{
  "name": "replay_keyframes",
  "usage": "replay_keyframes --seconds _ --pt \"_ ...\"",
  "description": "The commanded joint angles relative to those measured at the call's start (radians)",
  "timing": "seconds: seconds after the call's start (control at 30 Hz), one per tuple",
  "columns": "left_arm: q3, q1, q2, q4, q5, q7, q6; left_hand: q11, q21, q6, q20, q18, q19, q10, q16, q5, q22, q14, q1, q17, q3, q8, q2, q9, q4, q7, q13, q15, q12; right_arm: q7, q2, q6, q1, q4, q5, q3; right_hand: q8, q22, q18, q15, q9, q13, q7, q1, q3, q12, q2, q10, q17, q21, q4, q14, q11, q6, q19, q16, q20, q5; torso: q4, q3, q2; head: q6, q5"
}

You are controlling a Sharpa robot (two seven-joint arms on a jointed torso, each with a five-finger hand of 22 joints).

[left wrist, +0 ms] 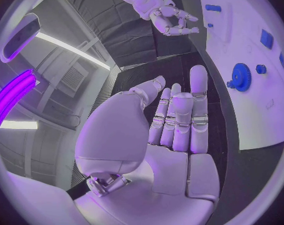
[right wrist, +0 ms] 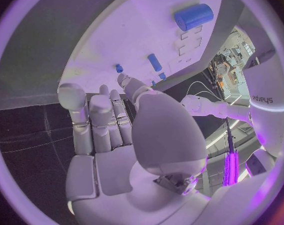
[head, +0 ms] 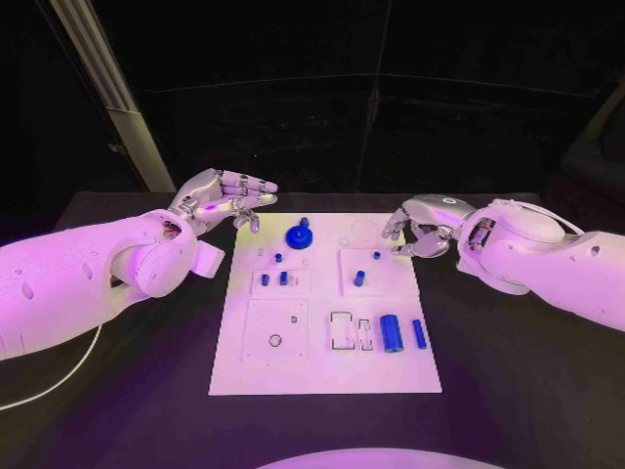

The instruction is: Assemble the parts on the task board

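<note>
1. The left hand (head: 226,200) hovers off the far left corner of the task board (head: 327,376), palm sideways, fingers apart and holding nothing; its wrist view shows the fingers (left wrist: 179,117) laid out nearly straight, with bare palm beneath them.
2. The right hand (head: 423,233) hangs just off the board's far right edge with its fingers curled inward; the left wrist view catches it from across the table (left wrist: 170,17) and shows the fingertips and thumb apart with nothing between them.
3. Nearest the left hand, a blue gear (head: 302,235) stands at the far end of the board (the left wrist view shows its toothed rim (left wrist: 241,77) plainly, which the head view does not).
4. Just nearer than the gear, short blue pegs (head: 273,279) stand in a square plate, and another blue peg (head: 357,277) stands in the plate to their right.
5. At the near right of the board lies a thick blue cylinder (head: 392,332), with a thinner blue pin (head: 417,334) beside it; the right wrist view shows that cylinder (right wrist: 194,16) lying on its side.
6. Nothing lies between either hand and the parts; both hands are clear of the board, touching no piece.
7. A white cable (head: 45,386) trails over the black table (head: 538,391) below the left arm.
</note>
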Motion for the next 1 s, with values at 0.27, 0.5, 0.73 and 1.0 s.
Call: replay_keyframes --seconds 0.27,0.5,0.73,1.0 --pt "0.0 -0.001 -0.006 0.007 0.103 0.053 -0.014 -0.002 -0.006 0.007 0.003 0.012 -0.008 0.003 -0.011 0.004 -0.003 -0.013 0.001 -0.016 -0.007 0.004 0.01 0.001 0.004 0.001 0.001 0.002 0.007 -0.045 0.035 -0.006 -0.027 0.002 -0.137 -0.001 -0.004 0.05 -0.001 0.009 0.002 -0.033 0.001 -0.001 0.018 -0.014 -0.004 0.005 0.008 0.032 -0.001 0.011 0.004 -0.009 0.026 0.017 0.007 -0.012 -0.0003 0.0002 0.001 -0.002 0.003" --pt "-0.001 -0.001 -0.01 0.009 0.103 0.05 -0.015 -0.002 -0.007 0.007 0.003 0.012 -0.008 0.003 -0.012 0.004 -0.003 -0.014 0.001 -0.017 -0.008 0.004 0.011 0.001 0.004 0.001 0.001 0.002 0.008 -0.044 0.055 -0.007 -0.035 -0.01 -0.138 -0.001 -0.002 0.061 -0.003 0.008 0.003 -0.047 0.001 0.0 0.03 -0.017 0.003 0.016 0.015 0.041 -0.001 0.014 0.003 -0.007 0.033 0.027 0.007 -0.018 0.001 -0.0008 0.001 -0.004 0.004" --pt "-0.001 -0.001 -0.012 0.011 0.104 0.043 -0.013 -0.001 -0.009 0.007 0.003 0.012 -0.009 0.002 -0.016 0.004 -0.004 -0.018 0.002 -0.024 -0.009 0.004 0.012 0.0 0.004 0.002 0.001 0.002 0.009 -0.042 0.077 0.003 -0.043 -0.032 -0.131 -0.001 0.0 0.076 -0.005 0.006 0.003 -0.074 -0.001 0.005 0.067 -0.024 0.018 0.034 0.027 0.053 0.0 0.017 0.001 -0.001 0.039 0.045 0.005 -0.053 0.0014 -0.0004 0.001 -0.006 0.006" --pt "-0.001 -0.001 -0.014 0.011 0.104 0.036 -0.01 -0.001 -0.011 0.006 0.003 0.011 -0.01 0.001 -0.018 0.004 -0.006 -0.02 0.0 -0.028 -0.01 0.004 0.013 0.0 0.006 0.003 0.001 0.003 0.011 -0.039 0.094 0.012 -0.045 -0.057 -0.125 -0.001 0.003 0.083 -0.006 0.005 0.003 -0.093 -0.003 0.002 0.1 -0.029 0.028 0.046 0.03 0.059 0.004 0.017 -0.001 0.006 0.041 0.053 0.004 -0.064 0.0 -0.0002 0.002 -0.009 0.006"
